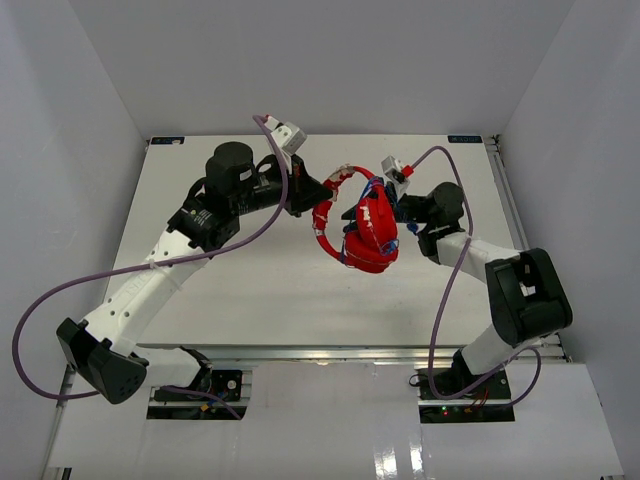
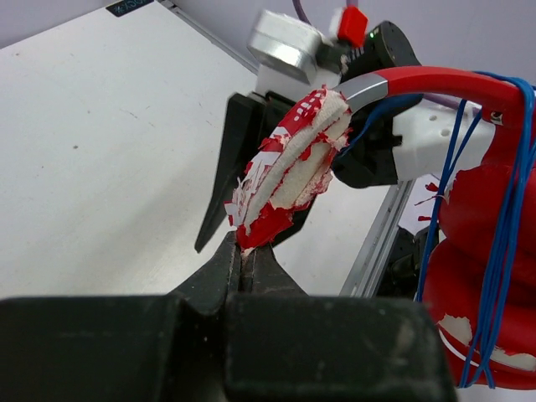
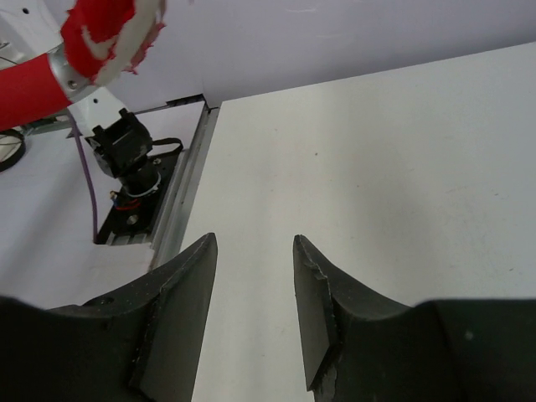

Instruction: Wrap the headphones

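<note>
My left gripper (image 2: 247, 266) is pinching shut on the lower tip of the worn red-and-white padded headband end (image 2: 293, 163), its two dark fingers pressing together with the flaking pad between them. My right gripper (image 3: 254, 251) is standing partly open with nothing between its fingers.

From the left gripper, the small red on-ear headphones (image 1: 365, 235) are hanging at about 3 o'clock in the overhead view, lifted above the middle of the white desk (image 1: 250, 290). Their long axis is running roughly from 10 o'clock to 4 o'clock, headband end toward my left arm, red cups toward my right. Thin blue cable strands (image 2: 502, 218) are lying wound over the nearer cup.

From the right gripper the cups are sitting just beside it, at about 7 o'clock, so I am judging my right arm the nearer one for the cable. In its own wrist view only the headband end is showing, at 11 o'clock and off the line of the jaws.

The aluminium rail (image 3: 182, 201) is edging the desk, and the far edge is lying near at 12 o'clock. The open room is lying toward 6 o'clock.
</note>
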Controlling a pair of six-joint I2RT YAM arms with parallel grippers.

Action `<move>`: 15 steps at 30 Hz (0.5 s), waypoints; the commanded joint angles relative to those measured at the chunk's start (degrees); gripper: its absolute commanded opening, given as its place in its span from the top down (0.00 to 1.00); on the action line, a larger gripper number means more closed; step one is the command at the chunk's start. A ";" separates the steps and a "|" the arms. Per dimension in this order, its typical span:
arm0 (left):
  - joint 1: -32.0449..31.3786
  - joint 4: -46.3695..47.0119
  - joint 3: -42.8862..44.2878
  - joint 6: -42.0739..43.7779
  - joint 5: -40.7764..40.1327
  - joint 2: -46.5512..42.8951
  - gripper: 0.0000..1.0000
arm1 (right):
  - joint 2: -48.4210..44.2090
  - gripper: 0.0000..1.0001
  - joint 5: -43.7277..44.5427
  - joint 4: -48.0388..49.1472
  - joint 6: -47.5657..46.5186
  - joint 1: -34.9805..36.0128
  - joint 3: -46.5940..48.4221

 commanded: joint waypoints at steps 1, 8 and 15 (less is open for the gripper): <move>-0.16 2.65 3.45 -2.69 -0.08 -1.26 1.00 | -8.29 0.52 3.88 -14.82 -15.67 1.50 -1.74; -0.24 2.71 5.17 -2.30 -0.99 -0.94 1.00 | -12.18 0.51 8.56 -29.28 -28.64 5.01 -0.63; -0.24 2.37 5.07 -2.43 0.34 -2.33 1.00 | -11.80 0.50 19.79 -34.66 -29.69 5.61 2.46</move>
